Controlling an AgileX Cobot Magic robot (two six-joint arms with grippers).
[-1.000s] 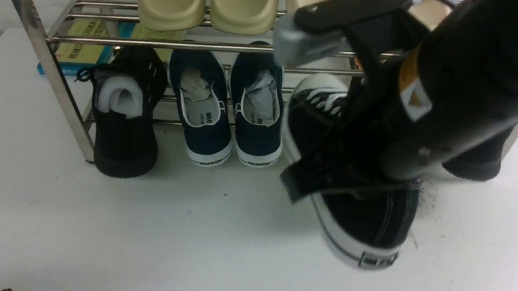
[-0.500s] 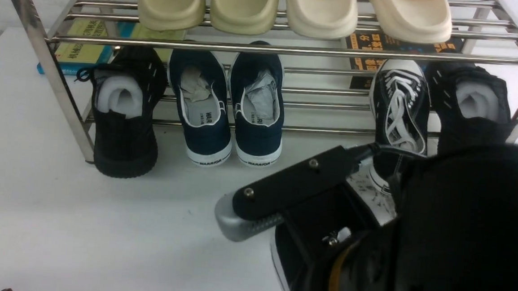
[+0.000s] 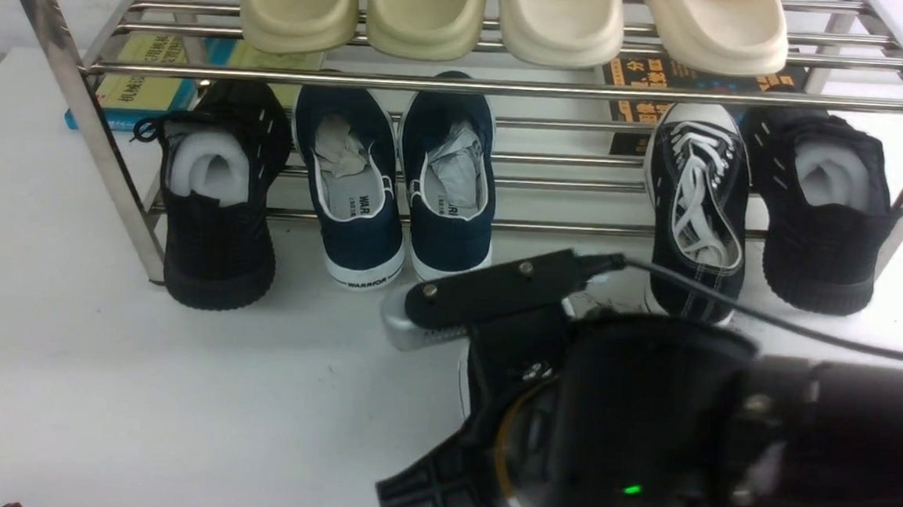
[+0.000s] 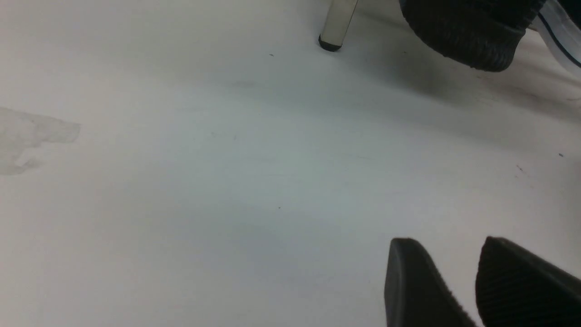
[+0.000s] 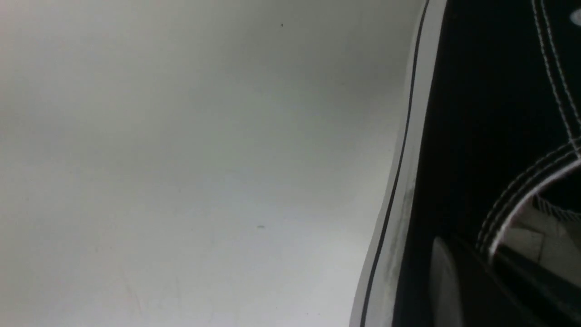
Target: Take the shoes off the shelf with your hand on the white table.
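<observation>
A: Beginning at the left: any trouble there?

B: Hardly. Left hand (image 4: 447, 247) parked low over the matte white tabletop (image 4: 181, 181), parted and holding nothing. Only risk: sweeping sideways into the black knit shoe with the black ribbed sole (image 4: 458, 32) or the leg of the two-tier shelf of shiny chrome tubes (image 4: 338, 22).

A: And the middle?

B: Worth more care. Right hand (image 3: 451, 394), bulky and black, low over one black canvas sneaker with white sole edge (image 5: 476, 113), still held above the tabletop in front of the shelf. Still clenched on the canvas; mostly hidden from the front.

A: So, lifting away too soon?

B: Exactly: could drag or tip the sneaker if not fully released. Could also clip the navy laceless "WARRIOR" pair (image 3: 400, 195) nearby with the flat finger (image 3: 496, 291).

A: Further right?

B: Second black canvas sneaker with white laces (image 3: 694, 198) waiting on the lower tier, just beside another black knit shoe (image 3: 822, 221). Tight reach under the upper rail (image 3: 430, 84); easy to snag the trailing black cable (image 3: 769, 320) or nudge the wrong shoe.
</observation>
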